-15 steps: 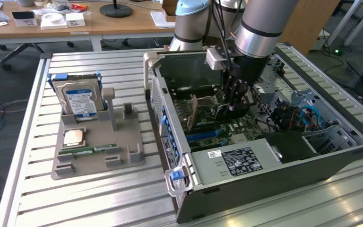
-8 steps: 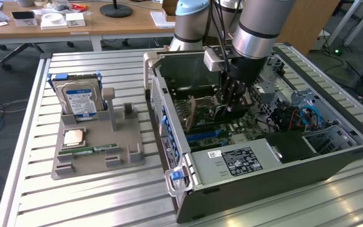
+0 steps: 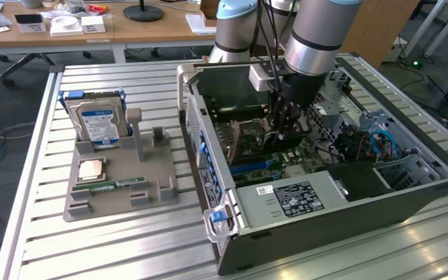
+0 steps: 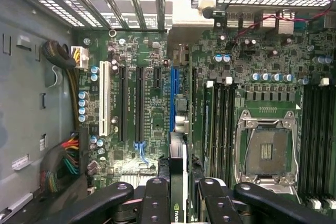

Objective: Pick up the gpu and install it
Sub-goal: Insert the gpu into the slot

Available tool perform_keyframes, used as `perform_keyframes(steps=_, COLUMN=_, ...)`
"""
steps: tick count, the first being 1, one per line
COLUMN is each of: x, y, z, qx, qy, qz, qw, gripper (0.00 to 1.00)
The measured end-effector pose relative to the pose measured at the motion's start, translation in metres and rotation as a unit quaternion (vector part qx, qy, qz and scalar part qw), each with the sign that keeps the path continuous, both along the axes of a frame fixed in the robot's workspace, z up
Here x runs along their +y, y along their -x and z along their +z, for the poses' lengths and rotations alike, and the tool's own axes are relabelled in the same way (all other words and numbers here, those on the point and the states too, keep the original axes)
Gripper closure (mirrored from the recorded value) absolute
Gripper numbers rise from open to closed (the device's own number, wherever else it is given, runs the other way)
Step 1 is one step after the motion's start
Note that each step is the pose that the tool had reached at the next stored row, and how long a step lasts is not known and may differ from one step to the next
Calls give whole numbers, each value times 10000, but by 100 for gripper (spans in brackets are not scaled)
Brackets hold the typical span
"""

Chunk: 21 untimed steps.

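My gripper (image 3: 281, 133) has reached down inside the open computer case (image 3: 340, 233), above the green motherboard (image 3: 286, 160). In the wrist view the black fingers (image 4: 156, 198) are shut on the gpu (image 4: 178, 174), a thin card seen edge-on with a logo on its green edge. The card hangs upright just over the motherboard (image 4: 262, 51), in line with the long blue slot (image 4: 173, 95). Whether its lower edge touches the slot is hidden. In the exterior view the gpu (image 3: 274, 142) is a dark shape below the fingers.
An empty CPU socket (image 4: 266, 150) and memory slots (image 4: 220, 124) lie beside the blue slot. The power supply (image 3: 302, 198) fills the case's near end. On the exterior view's left, a grey holder (image 3: 119, 201) carries a hard drive (image 3: 100, 122), a CPU chip (image 3: 91, 169) and a memory stick (image 3: 119, 185).
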<state>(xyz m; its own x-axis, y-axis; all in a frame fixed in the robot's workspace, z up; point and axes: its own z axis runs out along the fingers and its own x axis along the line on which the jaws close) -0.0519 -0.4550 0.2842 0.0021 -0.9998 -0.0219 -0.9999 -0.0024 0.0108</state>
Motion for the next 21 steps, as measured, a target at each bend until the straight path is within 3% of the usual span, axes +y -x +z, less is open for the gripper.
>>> perform_keyframes(steps=21, x=-1, y=28, z=-42, qx=0, qy=1, qz=2, qw=10000, gripper=74)
